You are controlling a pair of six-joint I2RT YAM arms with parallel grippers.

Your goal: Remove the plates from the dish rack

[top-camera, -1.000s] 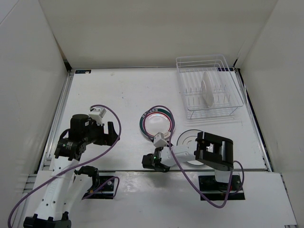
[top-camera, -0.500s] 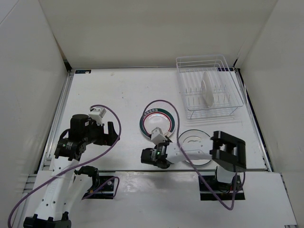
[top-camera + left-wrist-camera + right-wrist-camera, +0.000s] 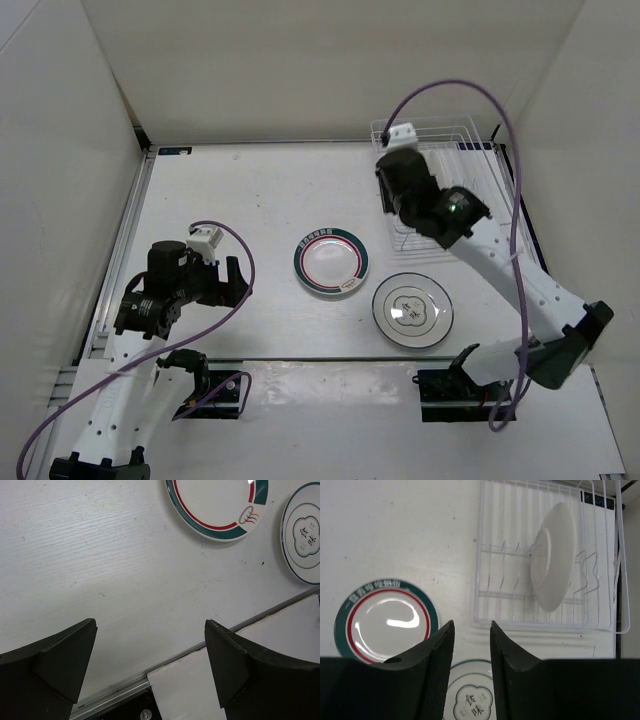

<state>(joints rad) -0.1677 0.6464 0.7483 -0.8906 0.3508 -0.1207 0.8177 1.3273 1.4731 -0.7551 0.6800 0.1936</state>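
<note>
**One plate left in the dish rack, up and to the right of the right gripper**

A white plate (image 3: 551, 557) is stood on edge between the tines of the dish rack (image 3: 540, 625), its edge line running roughly 12 to 6 in the right wrist view. It is found at about 1 o'clock from the right gripper (image 3: 471, 630), whose jaws are parted only narrowly and are empty. The green-ringed plate (image 3: 331, 262) and the grey-motif plate (image 3: 412, 310) are laid flat on the table (image 3: 230, 200), toward 7 o'clock of the rack in the top view. The left gripper (image 3: 150, 630), spread wide and empty, is well apart, so the right arm is judged the nearer.
</note>
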